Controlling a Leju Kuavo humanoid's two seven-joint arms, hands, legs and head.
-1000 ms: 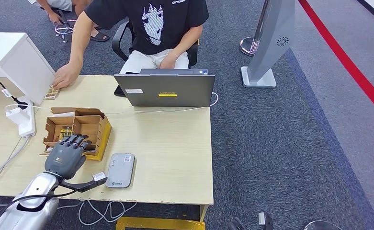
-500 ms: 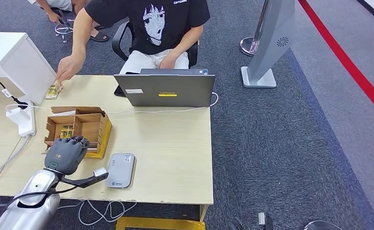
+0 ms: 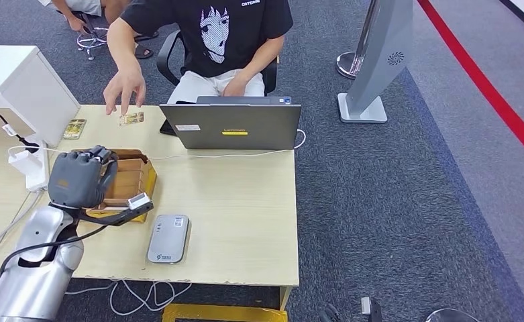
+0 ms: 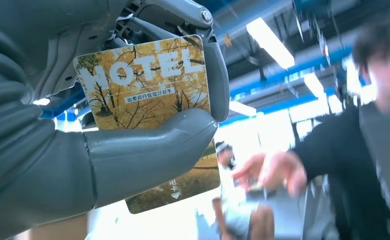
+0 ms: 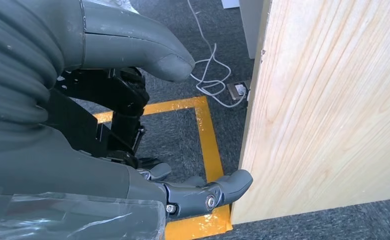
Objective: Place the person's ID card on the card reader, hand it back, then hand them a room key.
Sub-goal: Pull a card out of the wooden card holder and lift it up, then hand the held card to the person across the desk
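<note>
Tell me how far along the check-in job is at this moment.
The grey card reader lies bare, and a small card lies on the table under the person's hand, so the ID steps look done. The left hand holds a yellow HOTEL key card above the cardboard box. Handing it over remains.

The left hand (image 3: 78, 178) has lifted from the box (image 3: 131, 178) gripping a room key (image 4: 148, 95); the person's hand (image 3: 125, 87) has let go of the ID card (image 3: 131, 119) by the laptop.

Your head view looks down on the desk (image 3: 245, 201); the left wrist camera looks up close behind its hand (image 4: 83, 150), both catching the seated person (image 3: 212, 40).
</note>
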